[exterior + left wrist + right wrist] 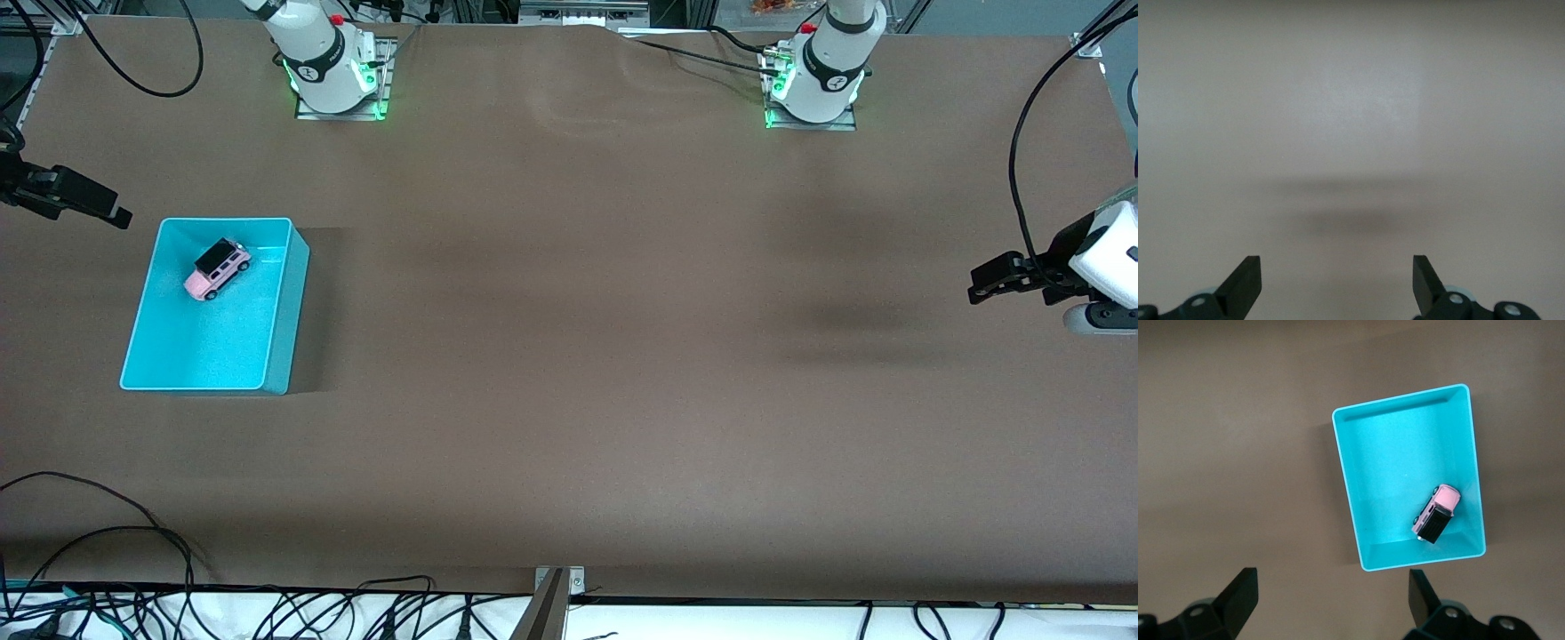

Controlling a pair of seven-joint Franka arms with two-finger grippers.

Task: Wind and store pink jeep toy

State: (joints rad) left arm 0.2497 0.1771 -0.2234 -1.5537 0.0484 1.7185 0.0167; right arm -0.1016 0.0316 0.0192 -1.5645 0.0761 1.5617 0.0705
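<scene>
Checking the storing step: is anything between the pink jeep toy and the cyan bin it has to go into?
Nothing: the pink jeep toy already lies inside the cyan bin. Both grippers are open and empty, the right gripper beside the bin, the left gripper at the left arm's end of the table.

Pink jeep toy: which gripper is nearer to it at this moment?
Right. The right gripper hangs open beside the cyan bin holding the pink jeep toy; the left gripper, open, waits at the table's left-arm end.

table: wide brown matte table top [569, 356], soft shadows near the left arm's end
front edge: white strip with tangled black cables [267, 613], grey metal bracket [553, 604] at mid-edge
light: even, overhead
</scene>
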